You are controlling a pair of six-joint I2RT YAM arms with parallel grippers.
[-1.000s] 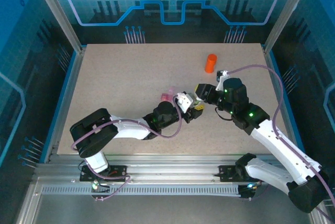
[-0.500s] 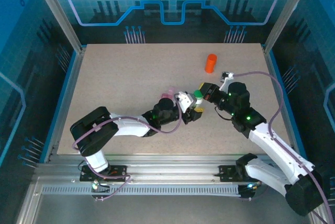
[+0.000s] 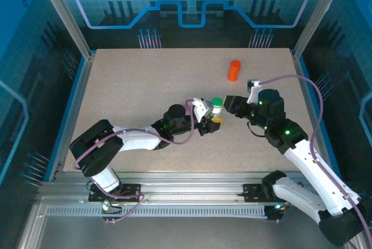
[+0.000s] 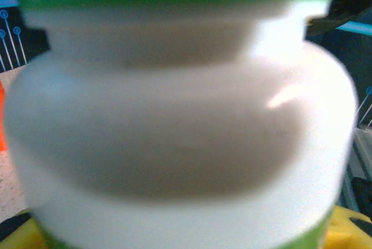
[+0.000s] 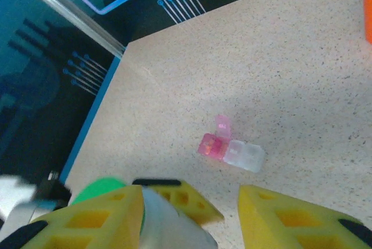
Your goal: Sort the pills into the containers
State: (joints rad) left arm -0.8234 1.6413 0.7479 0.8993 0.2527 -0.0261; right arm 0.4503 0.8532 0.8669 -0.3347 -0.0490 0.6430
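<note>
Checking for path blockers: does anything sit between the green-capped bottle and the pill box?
The left gripper does. From the right wrist, the left gripper's yellow finger lies between the green-capped bottle and the pill box; the orange bottle stands well off to the side.

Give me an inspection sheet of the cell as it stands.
surface: speckled beige table
job's things: pill box on the table, pink lid raised; white bottle with green cap; orange bottle upright, far right
clutter: nothing seen
end effectors: left end effector shut on the white bottle; right end effector open beside it
cables: purple cables looped along both arms
surroundings: blue-lit enclosure walls, aluminium frame
</note>
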